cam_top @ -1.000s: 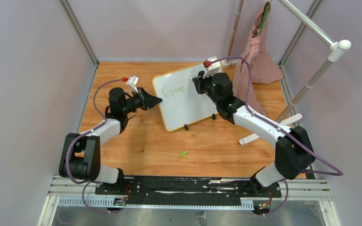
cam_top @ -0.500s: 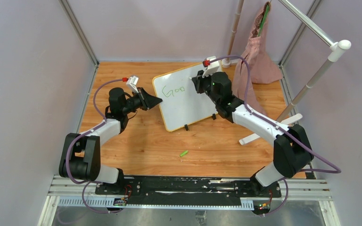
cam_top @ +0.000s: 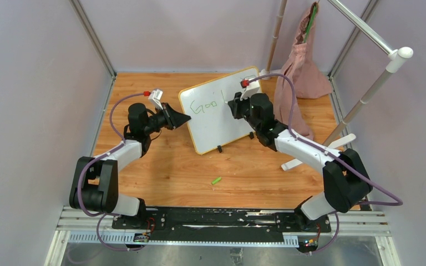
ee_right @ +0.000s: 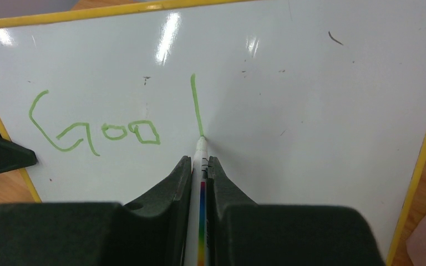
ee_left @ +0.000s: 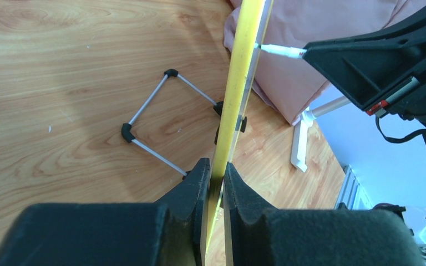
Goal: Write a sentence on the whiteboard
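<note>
- Wooden table [cam_top: 161, 166] carries our whiteboard [cam_top: 222, 126], propped up toward the far side.
- Our left pincer [ee_left: 215, 167] pinches its yellow frame.
- Our right pincer [ee_right: 199, 162] pinches a marker [ee_right: 201, 147], tip touching the board.

Yellow-framed whiteboard [cam_top: 222, 124] upright on feet, green "Goo" plus stroke

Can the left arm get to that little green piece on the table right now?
Probably not freely: the left fingers are clamped on the whiteboard, steadying it. Nothing else blocks the green piece.

Slim marker [ee_right: 201, 147] in right hand [ee_right: 199, 162], tip touching whiteboard [ee_right: 310, 100]
</note>
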Available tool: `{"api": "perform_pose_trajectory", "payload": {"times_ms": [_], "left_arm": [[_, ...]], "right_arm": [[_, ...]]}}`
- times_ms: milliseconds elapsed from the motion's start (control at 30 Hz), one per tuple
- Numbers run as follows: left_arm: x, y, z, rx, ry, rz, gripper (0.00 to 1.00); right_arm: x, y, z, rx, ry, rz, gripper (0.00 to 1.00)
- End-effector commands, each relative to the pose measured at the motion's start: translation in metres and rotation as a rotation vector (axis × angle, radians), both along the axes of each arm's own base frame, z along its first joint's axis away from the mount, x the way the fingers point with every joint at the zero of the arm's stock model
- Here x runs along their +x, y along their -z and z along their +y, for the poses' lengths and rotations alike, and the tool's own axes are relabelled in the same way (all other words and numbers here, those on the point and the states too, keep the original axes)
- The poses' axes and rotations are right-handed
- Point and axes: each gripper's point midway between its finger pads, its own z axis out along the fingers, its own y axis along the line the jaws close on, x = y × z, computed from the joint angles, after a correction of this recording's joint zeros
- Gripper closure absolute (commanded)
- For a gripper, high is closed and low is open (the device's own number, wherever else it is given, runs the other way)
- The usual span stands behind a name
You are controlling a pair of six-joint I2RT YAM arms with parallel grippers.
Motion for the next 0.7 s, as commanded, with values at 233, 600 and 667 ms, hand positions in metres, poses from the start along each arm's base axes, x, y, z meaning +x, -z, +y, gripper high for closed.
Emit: {"api": "perform_pose_trajectory", "payload": {"times_ms": [233, 600, 667], "left_arm": [[0.004, -0.018, 0.000, -0.005, -0.001, -0.068, 1.00], [0.005, -0.019, 0.000, -0.006, 0.000, -0.071, 1.00], [0.005, -0.019, 0.000, -0.006, 0.000, -0.070, 1.00]], "right_arm": [[0.001, -0.006, -0.004, 0.024, 0.008, -0.004, 1.00], [0.009, -0.028, 0.008, 0.044, -0.013, -0.037, 1.00], [0.008, -0.029, 0.011, 0.043, -0.023, -0.038, 1.00]]}}
